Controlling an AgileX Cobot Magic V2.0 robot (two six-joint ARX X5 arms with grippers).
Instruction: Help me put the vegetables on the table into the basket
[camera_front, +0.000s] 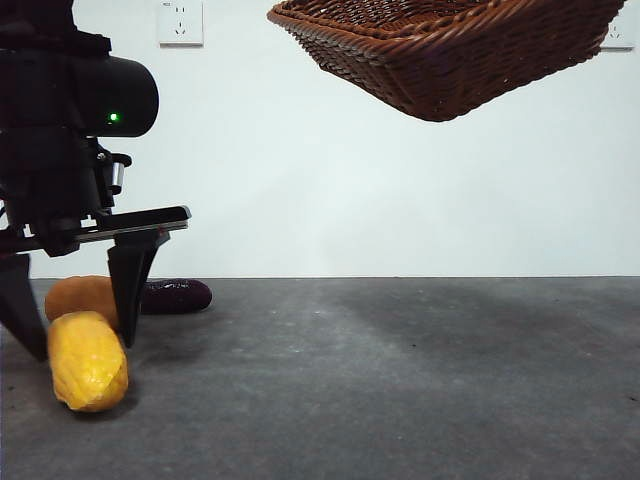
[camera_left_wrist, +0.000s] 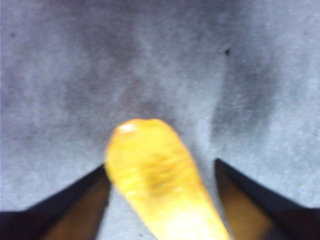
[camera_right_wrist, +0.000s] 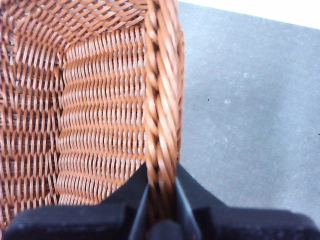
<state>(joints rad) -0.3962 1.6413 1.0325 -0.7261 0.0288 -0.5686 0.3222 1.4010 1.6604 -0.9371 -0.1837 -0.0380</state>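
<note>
— Yellow, bumpy corn cob: where does it lie?

— On the rough dark grey desk, near the front at the left side of the front view. The left gripper hangs low over it, its black fingers spread wide, one on each side of the cob. In the left wrist view the cob sits between them, and I cannot tell whether either one touches it.

— And the other vegetables?

— Just behind the cob, a smooth orange-brown oval tuber and a slim dark purple eggplant rest on the desk, close together.

— The basket?

— Brown woven wicker basket is up in the air, tilted, at the top right of the front view, well apart from the vegetables. The right gripper has its fingers pinching the braided rim, one inside the wall and one outside.
</note>
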